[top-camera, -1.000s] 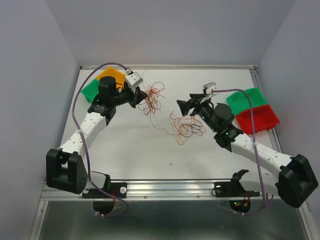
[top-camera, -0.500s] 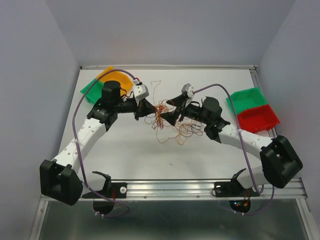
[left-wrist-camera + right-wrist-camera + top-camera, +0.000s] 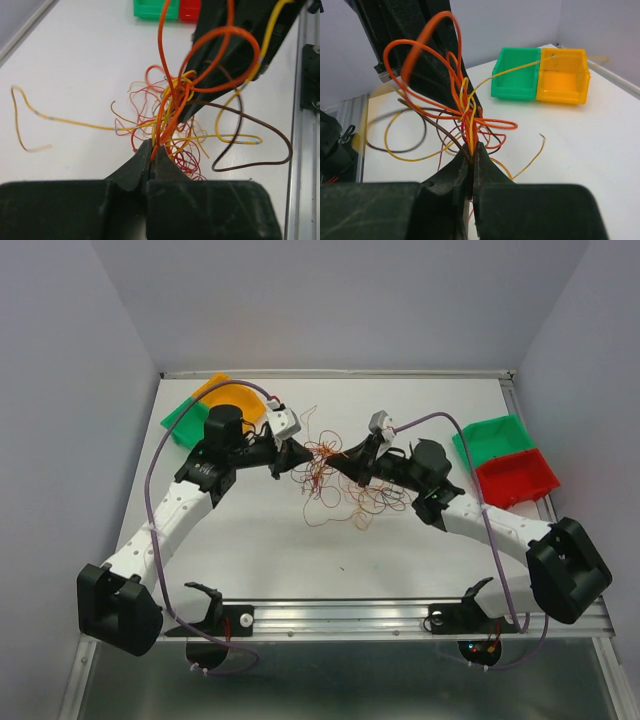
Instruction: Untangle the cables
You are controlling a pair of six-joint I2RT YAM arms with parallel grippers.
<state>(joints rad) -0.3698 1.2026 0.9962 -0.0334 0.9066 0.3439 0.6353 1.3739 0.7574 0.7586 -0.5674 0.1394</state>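
A second ago the two arms stood apart, each beside its own clump of wire; now they have swung in toward each other and meet over the middle of the tabletop (image 3: pixel 250 540), slightly toward its far edge. The cables (image 3: pixel 340 492) form one loose heap between and just under the two tools, trailing toward the near edge. The left gripper (image 3: pixel 300 456) is pinched together on a few orange and yellow strands. Its wrist view shows the jaws closed with the wires rising straight out of the seam (image 3: pixel 151 150). The right gripper (image 3: pixel 338 458) is clamped in the same way on a thin bunch of orange, yellow and red (image 3: pixel 471 150), with the other tool's dark fingers just behind the loops. Both grips sit near the knot's dense centre, almost tip to tip. So the arms have closed in and taken hold, and nothing has been teased apart yet. The likely next step is to draw the hands away from each other. The risk is that both hold the same strands, in which case pulling would tighten the knot rather than loosen it.
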